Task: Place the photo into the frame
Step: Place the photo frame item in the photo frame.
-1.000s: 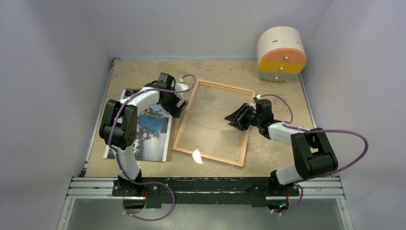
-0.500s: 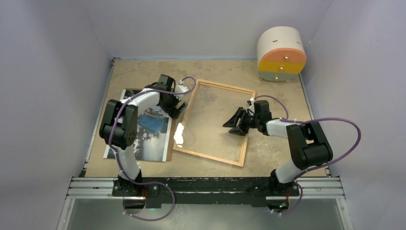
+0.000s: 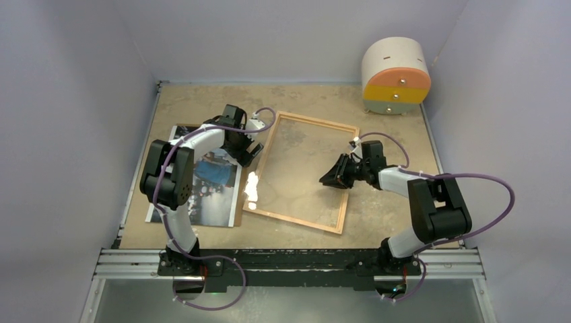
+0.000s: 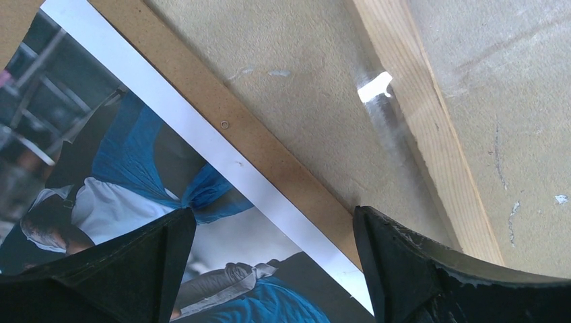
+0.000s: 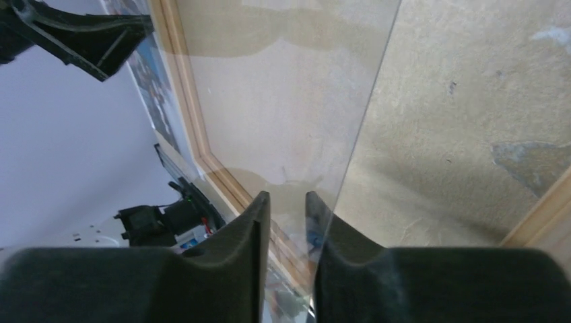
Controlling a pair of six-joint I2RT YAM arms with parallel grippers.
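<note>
A lab test cell: blank walls (image 3: 296, 33), rail-bolted arms (image 3: 178, 175).

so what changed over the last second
The right end effector narrowed its jaws over the frame, and the white glare jumped from its near edge to its left edge. The left end effector, open over the photo, stayed put, as did the frame.

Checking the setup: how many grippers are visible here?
2. The left gripper hangs at the edge of the photo, beside the frame; the right gripper is over the frame's right side. None seems hidden.
</note>
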